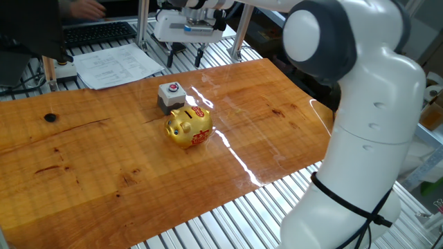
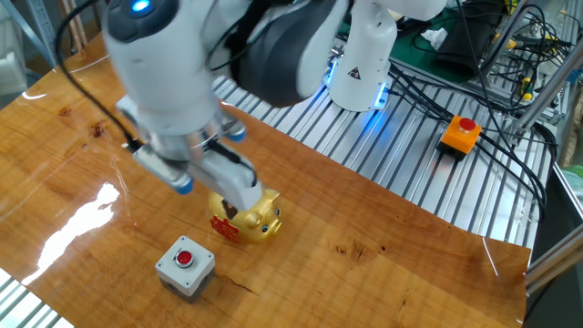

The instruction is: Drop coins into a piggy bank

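The gold piggy bank [image 1: 188, 126] with red markings stands on the wooden table [image 1: 83, 159], snout toward the left. My gripper [image 1: 185, 57] hangs high over the table, roughly above the bank and the grey box, with its dark fingers [image 1: 172, 57] apart and nothing between them. In the other fixed view the gripper [image 2: 236, 206] overlaps the bank [image 2: 260, 219] and hides part of its back. No coin shows in either view.
A grey box with a red button [image 1: 170, 95] sits just behind the bank; it also shows in the other fixed view [image 2: 185, 265]. Papers [image 1: 116, 63] and a keyboard [image 1: 97, 31] lie beyond the table. An orange stop button [image 2: 459, 133] sits on the metal frame.
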Controlling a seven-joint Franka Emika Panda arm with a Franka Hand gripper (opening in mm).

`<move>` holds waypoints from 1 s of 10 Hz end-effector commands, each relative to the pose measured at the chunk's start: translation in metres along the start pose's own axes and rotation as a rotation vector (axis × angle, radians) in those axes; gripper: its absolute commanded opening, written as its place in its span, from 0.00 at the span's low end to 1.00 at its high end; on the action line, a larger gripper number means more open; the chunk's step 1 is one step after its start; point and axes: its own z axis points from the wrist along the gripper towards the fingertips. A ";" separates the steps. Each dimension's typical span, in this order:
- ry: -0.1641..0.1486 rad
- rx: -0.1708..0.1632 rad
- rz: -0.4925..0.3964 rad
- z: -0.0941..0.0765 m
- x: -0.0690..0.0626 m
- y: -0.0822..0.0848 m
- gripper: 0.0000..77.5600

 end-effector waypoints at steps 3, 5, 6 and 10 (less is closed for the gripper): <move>-0.054 0.010 -0.022 0.031 -0.034 -0.012 1.00; -0.067 0.010 -0.038 0.040 -0.041 -0.013 1.00; -0.075 0.009 -0.044 0.044 -0.043 -0.013 1.00; -0.116 0.004 -0.071 0.064 -0.055 -0.016 1.00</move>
